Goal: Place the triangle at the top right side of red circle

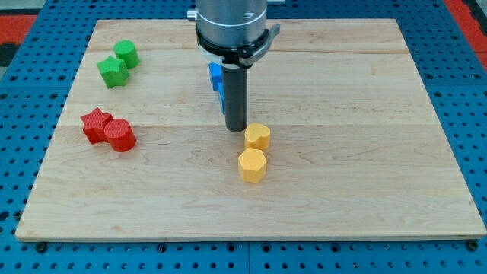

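My tip (235,129) rests on the board near the middle, just left of and above the yellow heart block (257,136). Blue blocks (216,78) show only as a sliver behind the rod's left side; their shapes are hidden, so I cannot tell which is the triangle. The red circle block (120,135) lies at the view's left, touching the red star block (96,124) on its upper left. The tip is far to the right of the red circle.
A yellow hexagon block (252,164) sits just below the yellow heart. A green star block (112,71) and a green round block (126,54) sit at the upper left. The wooden board (365,152) lies on a blue pegboard.
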### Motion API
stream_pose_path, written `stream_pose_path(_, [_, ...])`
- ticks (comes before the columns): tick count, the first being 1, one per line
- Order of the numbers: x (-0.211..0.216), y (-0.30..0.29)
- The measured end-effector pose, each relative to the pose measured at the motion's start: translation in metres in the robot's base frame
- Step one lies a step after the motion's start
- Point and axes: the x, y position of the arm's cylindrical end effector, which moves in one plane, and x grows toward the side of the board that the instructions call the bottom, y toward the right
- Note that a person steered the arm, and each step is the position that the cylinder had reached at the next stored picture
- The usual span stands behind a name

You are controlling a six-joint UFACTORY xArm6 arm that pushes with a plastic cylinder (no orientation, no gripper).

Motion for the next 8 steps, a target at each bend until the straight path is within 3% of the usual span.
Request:
stream_pose_path(1, [-0.019, -0.054])
stream_pose_path(3, [-0.024, 0.011])
stream_pose_path(4, [-0.074, 0.052])
stream_pose_path(5, [-0.091, 0.017])
stream_pose_path(7, [-0.06, -0.101])
stream_pose_path(8, [-0.036, -0.092])
